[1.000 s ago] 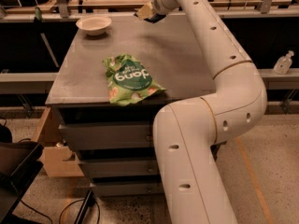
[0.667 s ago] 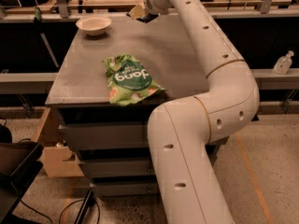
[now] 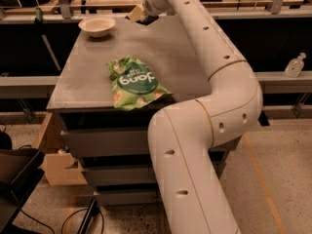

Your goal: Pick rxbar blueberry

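My gripper (image 3: 138,14) hangs over the far edge of the grey table (image 3: 83,82), right of the white bowl (image 3: 97,26). My white arm reaches to it from the lower right, crossing the right side of the table. A dark navy-blue bar, the rxbar blueberry, shows at my gripper's fingers. A large green snack bag (image 3: 134,82) lies near the table's front edge, well short of the gripper.
A shelf with clutter runs behind the table. A clear bottle (image 3: 294,65) stands on a ledge at the right. A cardboard box (image 3: 54,156) sits under the table's left side, and a dark chair (image 3: 17,177) is at the lower left.
My gripper has moved left along the table's far edge, closer to the white bowl. The green bag and the bowl have not moved.
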Action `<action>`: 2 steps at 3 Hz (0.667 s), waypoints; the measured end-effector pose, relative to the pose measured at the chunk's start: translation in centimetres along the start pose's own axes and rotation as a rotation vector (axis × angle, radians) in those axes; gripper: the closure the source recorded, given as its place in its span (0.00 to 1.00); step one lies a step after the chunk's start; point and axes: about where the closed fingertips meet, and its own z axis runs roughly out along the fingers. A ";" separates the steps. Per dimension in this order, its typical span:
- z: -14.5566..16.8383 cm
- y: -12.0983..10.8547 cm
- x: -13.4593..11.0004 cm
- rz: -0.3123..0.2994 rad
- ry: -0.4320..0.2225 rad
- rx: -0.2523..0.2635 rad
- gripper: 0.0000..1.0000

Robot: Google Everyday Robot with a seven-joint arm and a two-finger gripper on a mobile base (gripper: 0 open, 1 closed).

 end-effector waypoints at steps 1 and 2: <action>0.3 0.2 0.2 0.001 0.004 -0.003 0.59; 0.7 0.4 0.4 0.001 0.007 -0.008 0.36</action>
